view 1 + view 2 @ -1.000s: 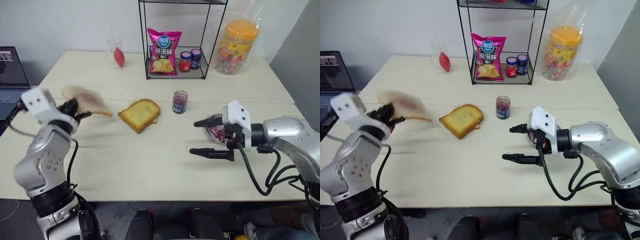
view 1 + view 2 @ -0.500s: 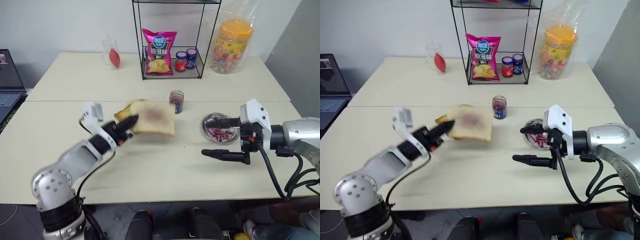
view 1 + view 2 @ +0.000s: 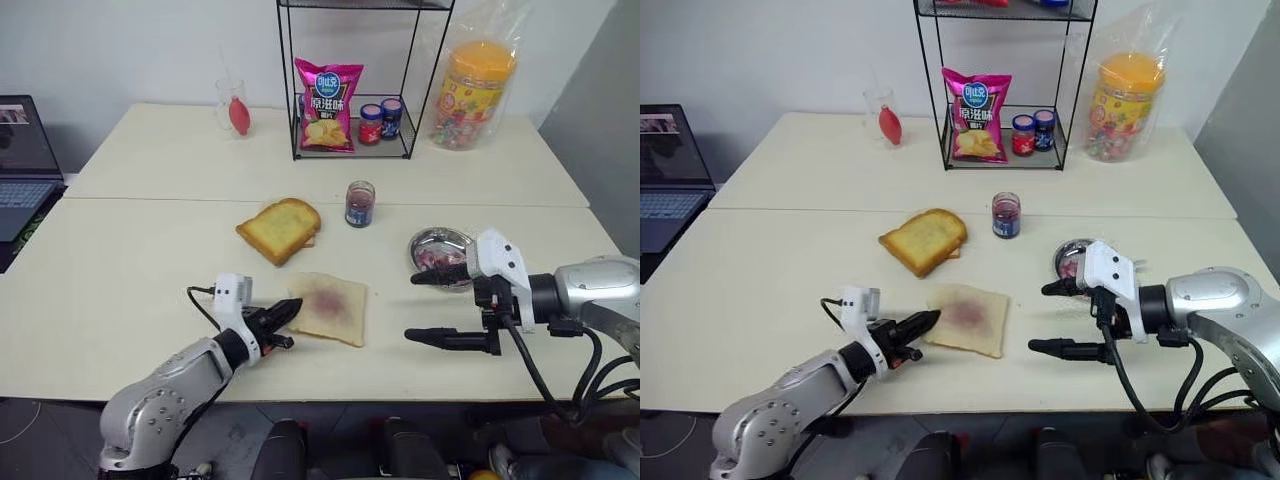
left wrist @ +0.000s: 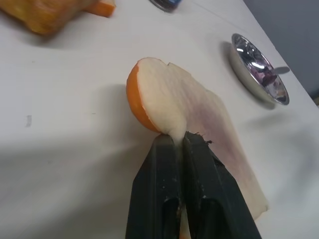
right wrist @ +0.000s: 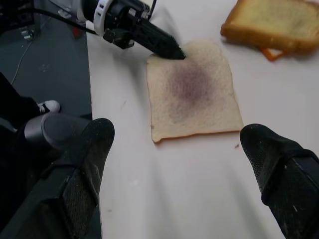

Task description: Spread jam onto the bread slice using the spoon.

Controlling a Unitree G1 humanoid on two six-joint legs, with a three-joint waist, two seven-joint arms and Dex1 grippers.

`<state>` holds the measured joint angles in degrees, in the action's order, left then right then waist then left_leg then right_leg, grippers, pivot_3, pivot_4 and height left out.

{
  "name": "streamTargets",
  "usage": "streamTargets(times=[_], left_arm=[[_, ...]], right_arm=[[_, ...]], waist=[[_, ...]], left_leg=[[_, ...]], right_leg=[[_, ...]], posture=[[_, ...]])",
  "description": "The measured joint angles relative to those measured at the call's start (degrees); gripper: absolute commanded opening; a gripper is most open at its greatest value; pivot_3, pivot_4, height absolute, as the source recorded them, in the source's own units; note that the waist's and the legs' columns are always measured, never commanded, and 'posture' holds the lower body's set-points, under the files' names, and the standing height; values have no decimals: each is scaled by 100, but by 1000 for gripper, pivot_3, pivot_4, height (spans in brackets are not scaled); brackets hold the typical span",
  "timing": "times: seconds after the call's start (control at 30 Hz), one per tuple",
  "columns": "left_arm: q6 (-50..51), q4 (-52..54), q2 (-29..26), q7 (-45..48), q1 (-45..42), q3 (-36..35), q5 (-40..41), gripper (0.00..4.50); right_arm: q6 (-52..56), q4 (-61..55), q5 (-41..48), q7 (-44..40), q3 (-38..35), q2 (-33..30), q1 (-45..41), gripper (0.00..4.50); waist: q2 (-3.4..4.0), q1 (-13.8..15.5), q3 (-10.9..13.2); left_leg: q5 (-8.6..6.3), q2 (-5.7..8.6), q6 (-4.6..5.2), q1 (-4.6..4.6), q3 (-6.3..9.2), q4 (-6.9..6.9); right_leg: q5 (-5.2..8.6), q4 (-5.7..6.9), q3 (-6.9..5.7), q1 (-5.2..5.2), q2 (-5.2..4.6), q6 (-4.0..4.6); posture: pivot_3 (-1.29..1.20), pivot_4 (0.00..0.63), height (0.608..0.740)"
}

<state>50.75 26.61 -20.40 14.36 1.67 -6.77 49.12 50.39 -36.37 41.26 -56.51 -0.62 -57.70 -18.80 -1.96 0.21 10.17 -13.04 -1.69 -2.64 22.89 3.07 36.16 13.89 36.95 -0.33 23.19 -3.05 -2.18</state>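
Cream-coloured laminate table (image 3: 140, 260) carries everything we describe, from left to right. At about seven o'clock from the table's centre we see the left gripper (image 3: 290, 307), its two black fingers (image 4: 164, 169) pressed together on the near left corner of the pale, thin, squarish white bread slice (image 3: 332, 307) with the purplish-red smear at its middle. In the left wrist view that pinched edge is lifted slightly, while the rest of the slice lies on the tabletop. At eleven o'clock from the slice, a little apart, lies the thicker golden-brown toast (image 3: 279, 227). At one o'clock from the slice stands a small glass jar with dark purple contents (image 3: 359, 204). Beyond it, at twelve o'clock near the far edge, we see a black wire rack (image 3: 350, 80) holding a pink crisp packet (image 3: 326, 103) and two small jars (image 3: 381, 120). At three o'clock from the slice sits the round shiny steel dish (image 3: 436, 242) with the reddish-pink, lumpy jam (image 3: 432, 259) in it; the spoon lies in it, its handle sticking out over the rim. Just in front of the dish hangs the right gripper (image 3: 431, 307), its black fingers spread wide apart, holding nothing, pointing towards the slice. At one o'clock from the dish stands a clear bag around an orange-lidded tub of sweets (image 3: 474, 90).
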Motion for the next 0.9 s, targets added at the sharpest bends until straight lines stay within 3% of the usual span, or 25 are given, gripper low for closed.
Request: streamTargets(times=[0.47,0.5,0.9], left_arm=[[-252,-44,208,-12,3,363,-647,34],[-251,-44,208,-20,43,361,-658,434],[-254,434,98,-50,582,141,-734,2792]], right_arm=[[-350,11,-428,12,97,-174,401,4500],[-357,11,-428,12,97,-178,413,4500],[-510,66,-481,9,98,-178,414,4500]], waist=[[0,-9,0],[0,-11,0],[0,-19,0]], left_leg=[[0,-1,0,0,2,-1],[0,-1,0,0,3,-1],[0,-3,0,-1,4,-5]], right_leg=[[1,1,-3,1,1,0],[1,1,-4,1,1,0],[4,1,-5,3,1,4]], posture=[[0,150,740],[0,150,740],[0,150,740]])
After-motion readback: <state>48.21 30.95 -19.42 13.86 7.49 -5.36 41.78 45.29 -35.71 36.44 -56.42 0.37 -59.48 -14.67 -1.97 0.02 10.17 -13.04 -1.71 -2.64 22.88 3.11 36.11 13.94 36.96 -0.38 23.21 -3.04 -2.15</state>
